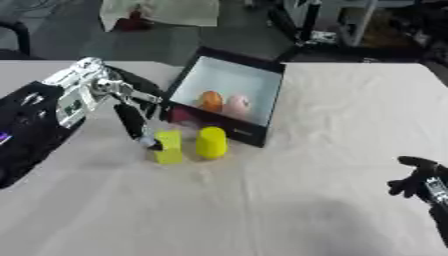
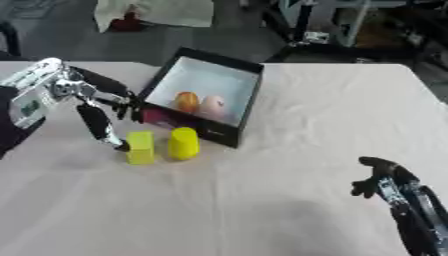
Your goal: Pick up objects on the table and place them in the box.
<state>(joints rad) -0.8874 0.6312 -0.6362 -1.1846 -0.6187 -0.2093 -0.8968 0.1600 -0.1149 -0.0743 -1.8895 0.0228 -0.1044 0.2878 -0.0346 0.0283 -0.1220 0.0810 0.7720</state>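
left hand: black-and-silver left hand (image 1: 122, 107) reaches in from the left, dark fingers (image 1: 136, 125) bent and pointing right and down, spread wide, holding nothing; lowest fingertip just beside or touching the top left corner of the yellow block, can't tell which.
yellow block: yellow rectangular block (image 1: 168, 146) stands upright on the counter, in front of the box's near wall.
yellow cylinder: yellow rounded cylinder (image 1: 211, 142) upright, just beside the block on its right, close to the box's near wall.
box: black open box with pale interior (image 1: 267, 107), tilted askew on the counter, near wall facing the two yellow pieces; a pink patch shows on the outer near wall at left, no writing readable.
box contents: orange rounded object (image 1: 210, 100) and pink rounded object (image 1: 237, 105) side by side inside, against the near wall.
counter: counter covered with a cream cloth (image 1: 332, 150).
right hand: black right hand (image 2: 378, 180) at the lower right, well apart from everything, fingers open, holding nothing.
labels: none legible anywhere.
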